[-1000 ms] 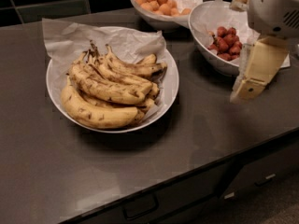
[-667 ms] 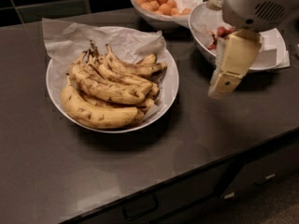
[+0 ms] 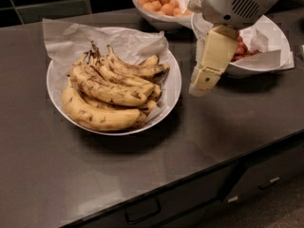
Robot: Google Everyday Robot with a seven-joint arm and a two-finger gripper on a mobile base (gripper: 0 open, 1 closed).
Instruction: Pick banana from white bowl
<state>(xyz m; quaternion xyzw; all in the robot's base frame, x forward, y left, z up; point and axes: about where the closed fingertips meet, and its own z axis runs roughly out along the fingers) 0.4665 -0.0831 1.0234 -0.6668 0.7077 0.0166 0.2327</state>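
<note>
The white bowl (image 3: 174, 82) is wide and shallow, lined with crumpled white paper, and sits at the left centre of the dark counter. It holds several bananas. The banana (image 3: 111, 88), long, slim and heavily brown-streaked with a dark stem, lies across the middle of the pile, above a plumper, paler banana (image 3: 97, 115) at the front. Short small bananas lie toward the back right. My gripper (image 3: 200, 85) hangs from the white arm just right of the bowl's rim, above the counter, empty and not touching the bananas.
A deeper white bowl of red fruit (image 3: 266, 56) stands behind and right of my gripper. A white bowl of orange balls (image 3: 159, 4) stands at the back. The counter's front edge (image 3: 199, 167) runs diagonally, with drawers below.
My gripper has moved left, from in front of the red fruit bowl to just beside the right rim of the banana bowl. The bananas have not moved.
</note>
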